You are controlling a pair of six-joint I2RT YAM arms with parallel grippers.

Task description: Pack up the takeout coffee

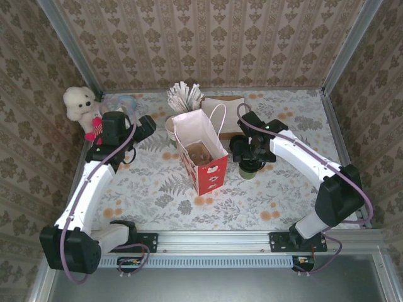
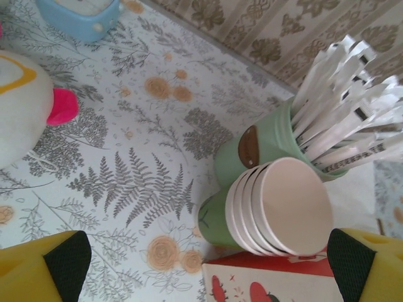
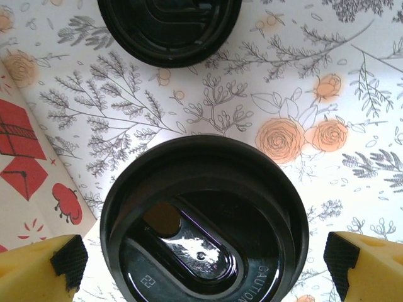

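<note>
The takeout coffee (image 3: pixel 204 220) is a dark green cup (image 1: pixel 250 170) with a glossy black sip lid, standing on the floral table just right of the red and white paper bag (image 1: pixel 204 170). My right gripper (image 3: pixel 204 270) hovers straight over it, open, with one yellow finger (image 3: pixel 60 270) on each side of the lid and not touching it. My left gripper (image 2: pixel 201 270) is open and holds nothing. It hangs over bare table to the left of a stack of cream-lined green cups (image 2: pixel 277 207) left of the bag.
A flat black lid (image 3: pixel 170 25) lies just beyond the coffee. A green cup of wrapped straws (image 2: pixel 340 107) stands behind the stack. A white plush toy (image 1: pixel 80 104) sits at the back left, near a blue container (image 2: pixel 79 16). The bag stands open-topped with something brown inside.
</note>
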